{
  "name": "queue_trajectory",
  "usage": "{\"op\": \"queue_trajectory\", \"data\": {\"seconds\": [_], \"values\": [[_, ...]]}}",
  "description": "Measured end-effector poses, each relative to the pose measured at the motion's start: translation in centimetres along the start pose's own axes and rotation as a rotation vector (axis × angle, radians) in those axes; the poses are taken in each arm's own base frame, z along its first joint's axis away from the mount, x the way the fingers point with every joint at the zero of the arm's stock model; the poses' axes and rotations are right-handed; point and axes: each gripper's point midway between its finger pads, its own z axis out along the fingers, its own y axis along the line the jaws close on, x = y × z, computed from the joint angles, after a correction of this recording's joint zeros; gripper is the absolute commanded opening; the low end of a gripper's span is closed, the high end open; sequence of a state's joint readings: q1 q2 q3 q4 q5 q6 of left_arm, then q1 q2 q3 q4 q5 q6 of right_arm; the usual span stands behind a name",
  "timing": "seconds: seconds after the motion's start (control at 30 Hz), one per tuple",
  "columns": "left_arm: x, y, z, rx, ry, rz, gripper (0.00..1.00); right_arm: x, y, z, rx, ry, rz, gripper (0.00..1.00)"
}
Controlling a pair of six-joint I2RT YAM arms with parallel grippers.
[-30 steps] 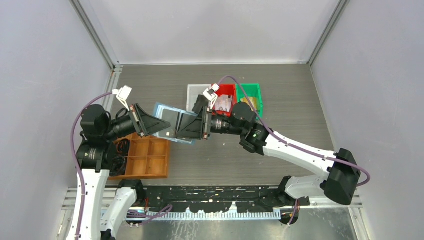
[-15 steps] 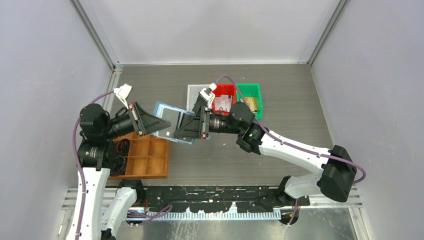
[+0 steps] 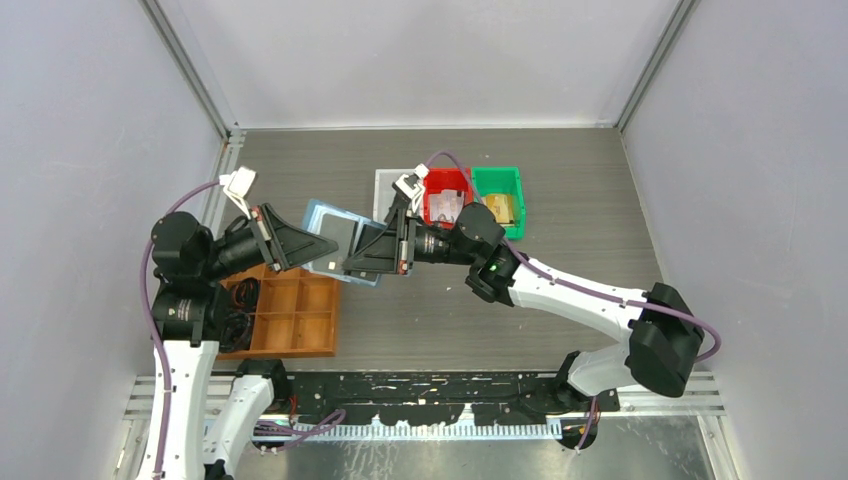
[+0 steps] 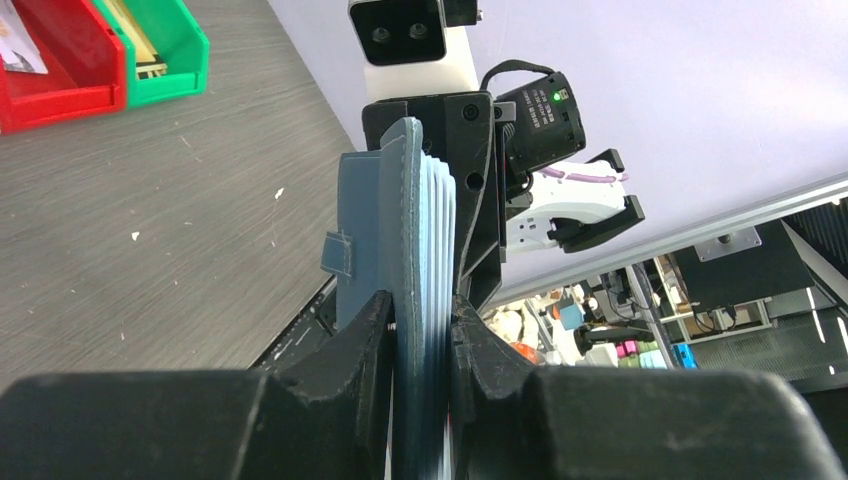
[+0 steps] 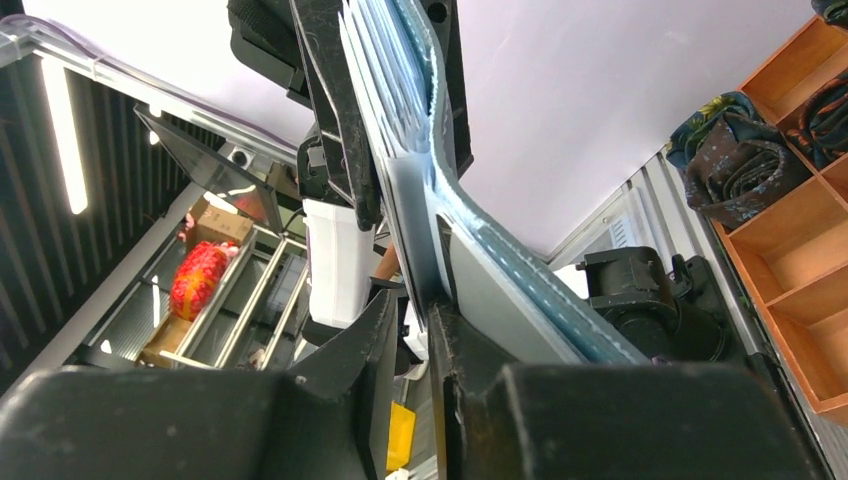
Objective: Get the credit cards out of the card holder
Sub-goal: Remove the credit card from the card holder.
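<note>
While pinched at one edge, card holder (image 4: 370, 240) hangs.

The wallet (image 3: 322, 214) in the middle left of the top view looks light blue. Close up in the left wrist view, its outside is a darker grey-blue and its inside layers are pale blue. The card (image 5: 410, 230) in the middle of the right wrist view is pale grey. At the top middle of the top view are a red bin (image 3: 462, 190) and a green bin (image 3: 498, 178). The tray (image 3: 310, 330) at the lower left is orange-brown. The table (image 3: 580, 220) is dark grey with thin streaks.
</note>
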State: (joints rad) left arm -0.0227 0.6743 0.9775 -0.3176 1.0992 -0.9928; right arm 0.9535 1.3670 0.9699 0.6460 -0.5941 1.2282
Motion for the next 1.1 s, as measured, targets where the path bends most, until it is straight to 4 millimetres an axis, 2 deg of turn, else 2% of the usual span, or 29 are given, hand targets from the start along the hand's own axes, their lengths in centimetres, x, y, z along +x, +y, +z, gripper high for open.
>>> {"op": "queue_trajectory", "data": {"seconds": [0.07,0.27,0.53,1.1], "values": [[-0.1,0.0,0.0,0.001,-0.003,0.005,0.05,-0.1,0.0,0.0,0.000,-0.004,0.005,0.23],[-0.3,-0.1,0.0,0.004,-0.011,0.021,0.05,-0.5,-0.2,0.1,0.005,-0.018,0.010,0.10],[-0.3,0.0,0.0,0.003,-0.009,0.016,0.06,-0.5,-0.4,-0.2,-0.006,-0.037,-0.004,0.01],[0.6,-0.1,0.2,0.027,0.055,-0.020,0.11,-0.2,-0.2,-1.7,-0.015,-0.102,-0.031,0.01]]}}
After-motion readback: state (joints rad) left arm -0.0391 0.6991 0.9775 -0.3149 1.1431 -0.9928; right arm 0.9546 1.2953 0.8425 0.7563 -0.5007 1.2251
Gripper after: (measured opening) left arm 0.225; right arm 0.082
